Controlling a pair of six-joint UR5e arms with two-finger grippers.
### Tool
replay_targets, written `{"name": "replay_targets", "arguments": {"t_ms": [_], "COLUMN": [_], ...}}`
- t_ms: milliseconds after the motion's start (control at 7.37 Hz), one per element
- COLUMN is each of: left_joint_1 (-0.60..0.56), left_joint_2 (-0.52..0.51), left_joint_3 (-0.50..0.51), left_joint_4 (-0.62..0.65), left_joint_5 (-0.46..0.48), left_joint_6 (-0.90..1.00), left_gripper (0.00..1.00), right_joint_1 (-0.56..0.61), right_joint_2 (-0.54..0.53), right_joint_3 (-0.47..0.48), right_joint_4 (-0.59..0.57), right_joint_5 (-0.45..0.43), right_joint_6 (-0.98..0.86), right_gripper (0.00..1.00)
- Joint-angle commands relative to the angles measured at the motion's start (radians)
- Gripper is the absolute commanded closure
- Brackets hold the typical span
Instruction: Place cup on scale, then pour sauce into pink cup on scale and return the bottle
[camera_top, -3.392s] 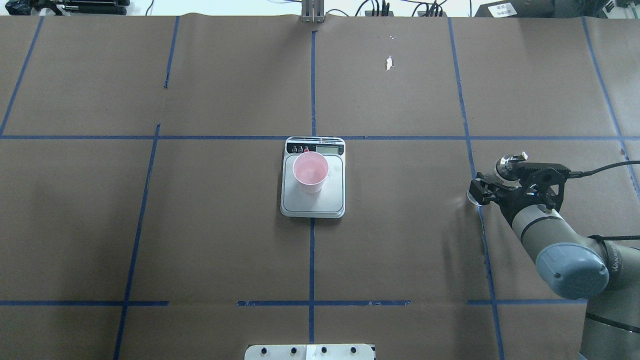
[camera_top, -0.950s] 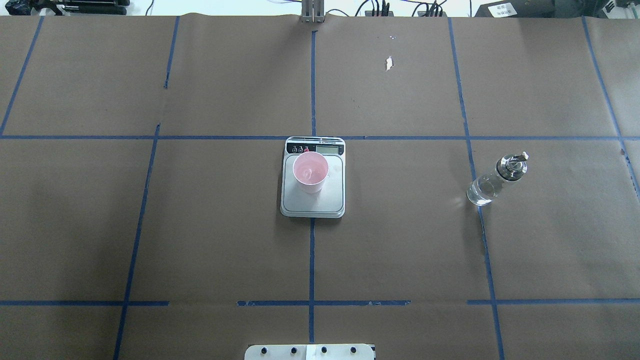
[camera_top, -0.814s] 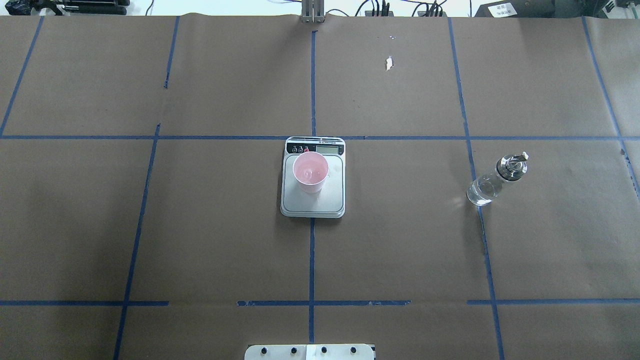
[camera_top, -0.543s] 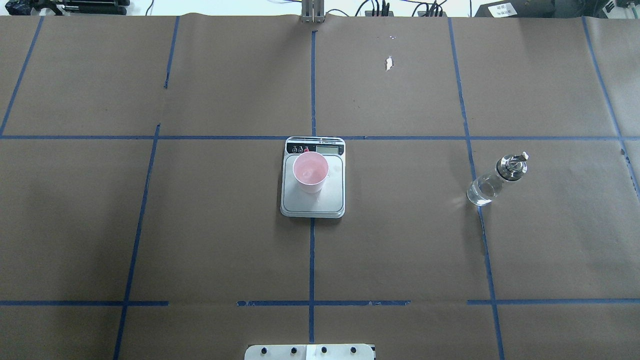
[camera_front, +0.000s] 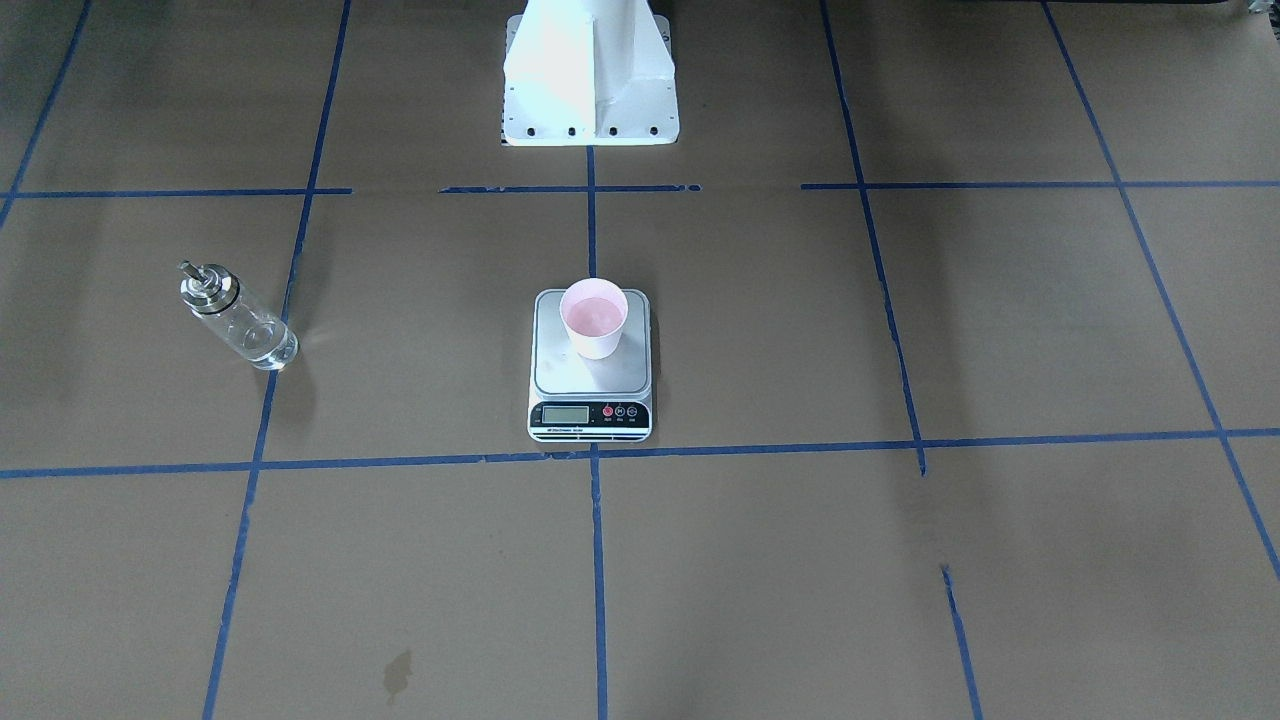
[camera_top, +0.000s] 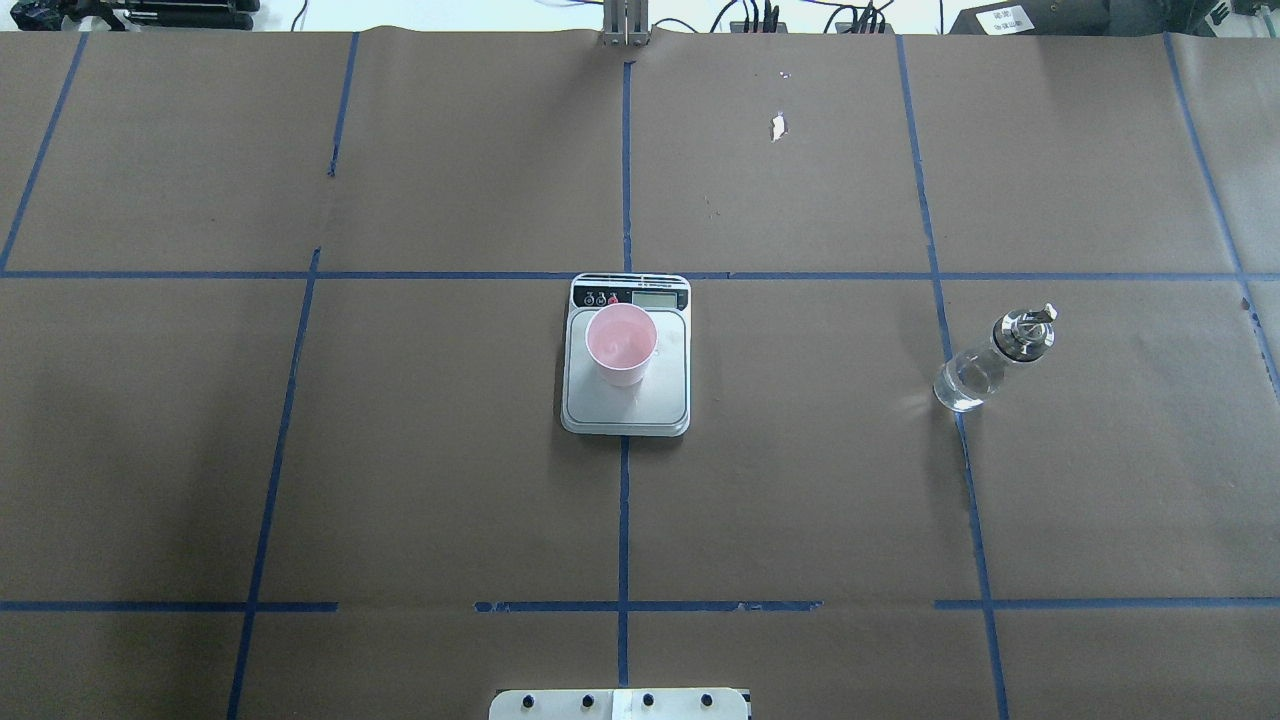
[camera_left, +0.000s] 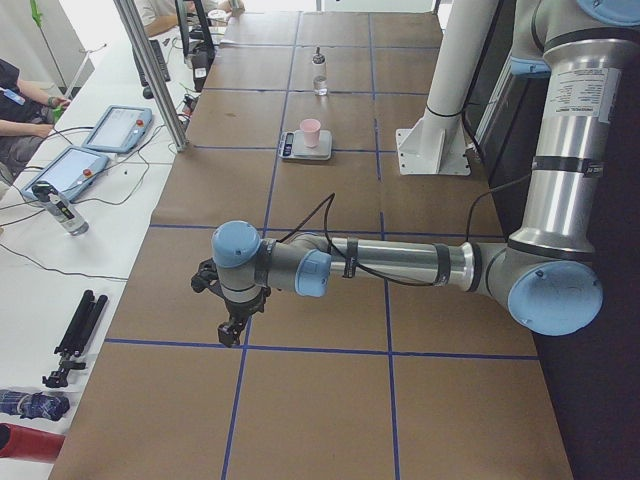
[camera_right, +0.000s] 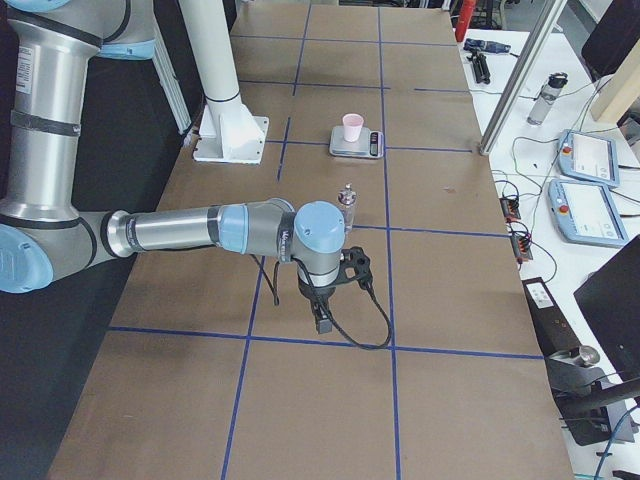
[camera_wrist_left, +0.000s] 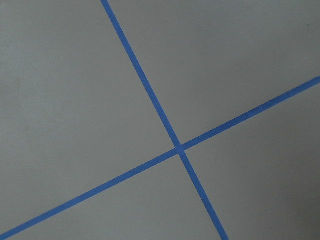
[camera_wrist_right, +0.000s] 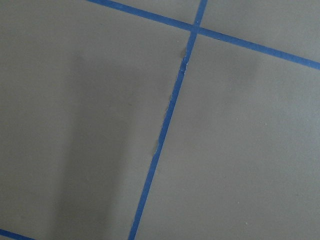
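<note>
The pale pink cup (camera_top: 621, 340) stands upright on the scale's silver platform (camera_top: 660, 395), mid-table; it also shows in the front view (camera_front: 593, 318). The clear glass bottle (camera_top: 985, 365) with its silver collar and spout stands alone on the table to the right, on a blue tape line (camera_front: 235, 320). The sauce in it is barely visible. My left gripper (camera_left: 232, 330) shows only in the left side view and my right gripper (camera_right: 322, 322) only in the right side view. Both point down over bare table, far from the scale. The left one is open; I cannot tell whether the right one is open or shut.
The white robot base (camera_front: 590, 70) stands at the table's near edge. A side bench with tablets (camera_left: 115, 128) and cables runs along the far edge, with a metal post (camera_left: 150, 70). Blue tape lines grid the brown table cover.
The right arm, which was at the bottle 3.4 s ago, has left the overhead view, and the bottle stands free. Nothing on the table has moved in the last second.
</note>
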Motion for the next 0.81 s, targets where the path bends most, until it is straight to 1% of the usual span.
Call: {"name": "replay_targets", "arguments": {"t_ms": [0, 136, 271, 543, 678], "left_joint_1": [-0.001, -0.014, -0.015, -0.018, -0.018], "left_joint_2": [0.024, 0.036, 0.059, 0.065, 0.061], "left_joint_3": [0.005, 0.004, 0.001, -0.030, -0.032], "left_joint_4": [0.011, 0.014, 0.022, 0.111, 0.131], "left_joint_5": [-0.001, 0.000, 0.000, 0.000, 0.002], "left_joint_6": [0.036, 0.050, 0.050, 0.050, 0.050], "left_gripper": [0.00, 0.00, 0.00, 0.00, 0.00], "right_joint_1": [0.001, 0.001, 0.001, 0.001, 0.001], "right_joint_2": [0.081, 0.082, 0.084, 0.081, 0.085], "right_joint_3": [-0.093, -0.093, -0.093, -0.093, -0.092], "right_joint_4": [0.109, 0.109, 0.109, 0.109, 0.109], "right_joint_5": [-0.015, -0.022, -0.023, -0.016, -0.013], "right_joint_6": [0.005, 0.046, 0.127, 0.181, 0.247], "right_gripper": [0.00, 0.00, 0.00, 0.00, 0.00]}}
